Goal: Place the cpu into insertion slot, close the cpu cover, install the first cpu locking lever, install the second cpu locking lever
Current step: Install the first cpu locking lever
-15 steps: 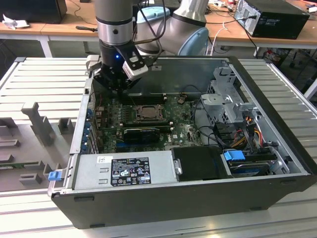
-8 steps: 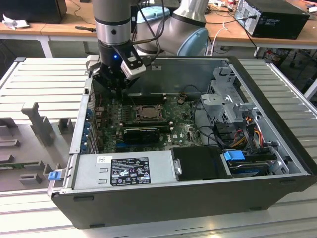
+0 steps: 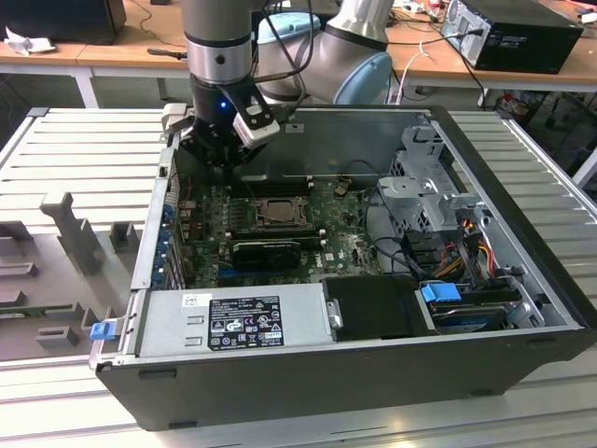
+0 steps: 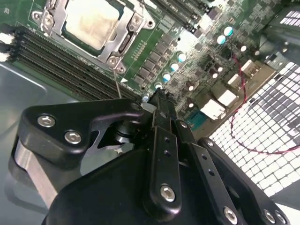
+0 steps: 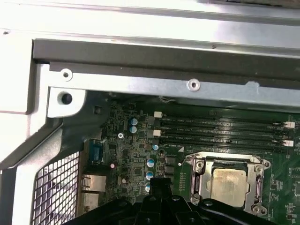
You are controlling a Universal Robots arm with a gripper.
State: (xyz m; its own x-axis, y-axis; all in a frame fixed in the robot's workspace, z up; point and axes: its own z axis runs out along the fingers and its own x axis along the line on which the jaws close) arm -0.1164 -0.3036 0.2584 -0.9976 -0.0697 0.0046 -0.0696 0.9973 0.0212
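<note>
The cpu [image 5: 228, 180] lies flat in the insertion slot [image 5: 225, 157] on the green motherboard, its pale metal top showing through the window of the cpu cover [image 5: 200, 176]. The cover lies down over the chip [image 4: 89, 21], its metal frame [image 4: 117, 42] around it. A thin metal rod [image 4: 117, 82] runs from the socket's corner towards my gripper [image 4: 157, 97]. The gripper is shut and holds nothing. It hangs over the board beside the socket, towards the exterior view's left [image 3: 219, 163], above a row of small capacitors. Its tip [image 5: 161, 184] shows near the socket's edge.
Long black memory slots [image 5: 220, 131] run along the socket's far side, below the case's metal wall [image 5: 164, 79]. A perforated grille [image 5: 56, 183] and rear ports stand near the gripper. A power supply [image 3: 233, 322] and a drive cage [image 3: 429, 187] occupy the case's front and right.
</note>
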